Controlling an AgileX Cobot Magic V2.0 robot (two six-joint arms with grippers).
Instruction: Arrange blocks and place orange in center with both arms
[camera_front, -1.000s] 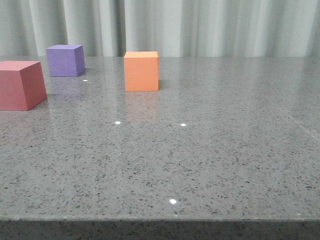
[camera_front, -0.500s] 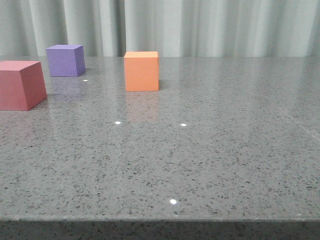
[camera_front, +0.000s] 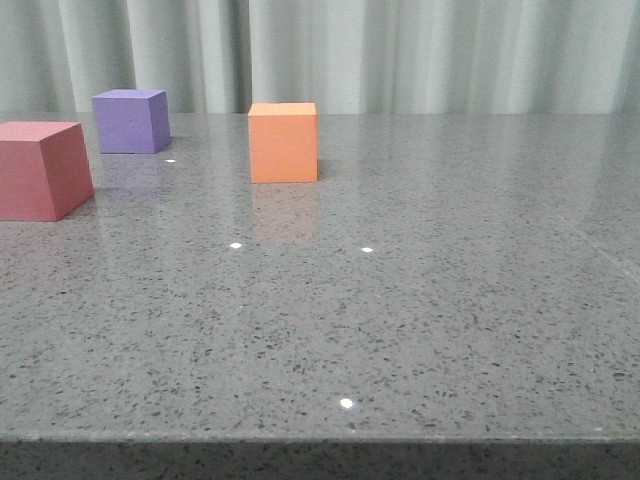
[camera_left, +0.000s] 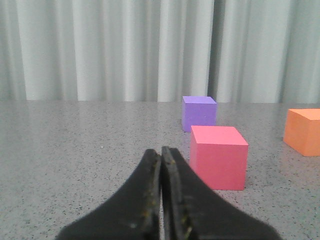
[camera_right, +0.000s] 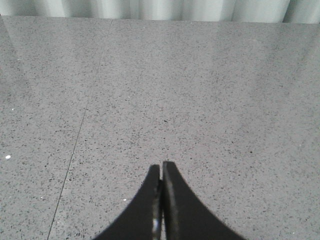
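The orange cube (camera_front: 283, 142) stands on the grey stone table left of middle at the back. The purple cube (camera_front: 130, 120) is at the far left back. The pinkish-red cube (camera_front: 40, 170) is at the left edge, nearer. No gripper shows in the front view. In the left wrist view my left gripper (camera_left: 161, 150) is shut and empty, low over the table, short of the pinkish-red cube (camera_left: 218, 156); the purple cube (camera_left: 199, 113) stands beyond it and the orange cube (camera_left: 303, 131) to the side. My right gripper (camera_right: 161, 165) is shut and empty over bare table.
A pale pleated curtain (camera_front: 400, 50) hangs behind the table's back edge. The grey speckled table (camera_front: 400, 300) runs to its front edge at the bottom of the front view. A thin seam (camera_right: 75, 145) crosses the tabletop in the right wrist view.
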